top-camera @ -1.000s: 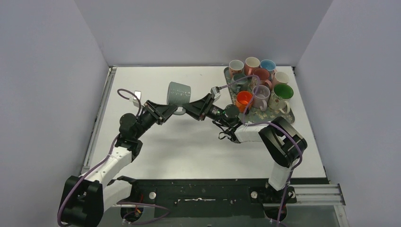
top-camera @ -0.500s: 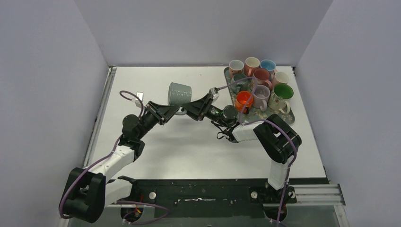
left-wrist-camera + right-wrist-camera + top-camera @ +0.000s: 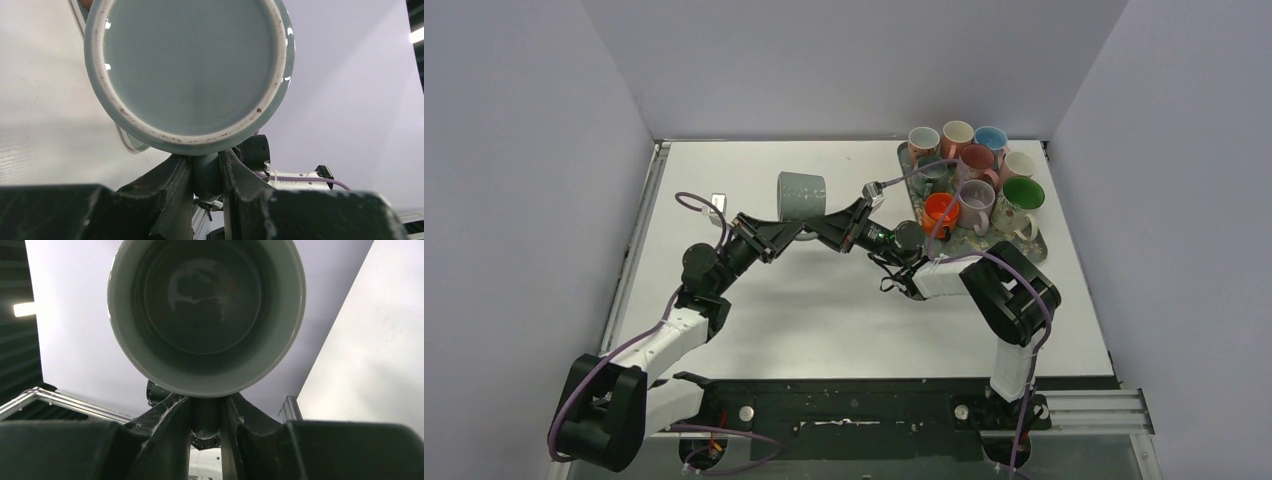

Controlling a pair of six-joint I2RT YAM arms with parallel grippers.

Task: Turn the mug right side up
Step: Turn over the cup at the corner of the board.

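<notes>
White table (image 3: 824, 310), pale grey walls (image 3: 844, 60), a full tray (image 3: 976, 238). Left of the tray the grey mug (image 3: 801, 195) is held sideways. The left gripper (image 3: 206, 175) and right gripper (image 3: 206, 420) are both clenched on its handle (image 3: 206, 172), which is hardly seen from above.

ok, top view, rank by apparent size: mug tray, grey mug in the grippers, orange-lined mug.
1. mug tray
2. grey mug
3. orange-lined mug
The grey mug looks lifted nearer the camera, so 2 over 3 is apparent only.
</notes>
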